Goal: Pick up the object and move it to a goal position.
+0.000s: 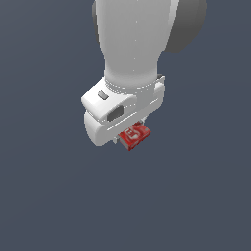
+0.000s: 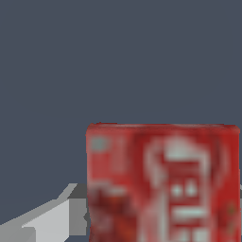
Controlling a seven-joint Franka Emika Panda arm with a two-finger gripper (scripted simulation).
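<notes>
The object (image 1: pixel 136 135) is a small flat red box with white lettering, peeking out from under the white hand in the exterior view. My gripper (image 1: pixel 130 139) sits directly over it, and the hand hides most of the box and both fingertips there. In the wrist view the object (image 2: pixel 163 184) looms large and blurred. One grey finger (image 2: pixel 54 220) lies flush against the box's side, and the box's other side reaches the picture's edge. The jaws appear closed on the box's two sides.
A plain dark grey-blue surface (image 1: pixel 44 196) surrounds the arm on all sides. The thick white arm link (image 1: pixel 132 34) rises above the hand and hides the area behind it. No other objects show.
</notes>
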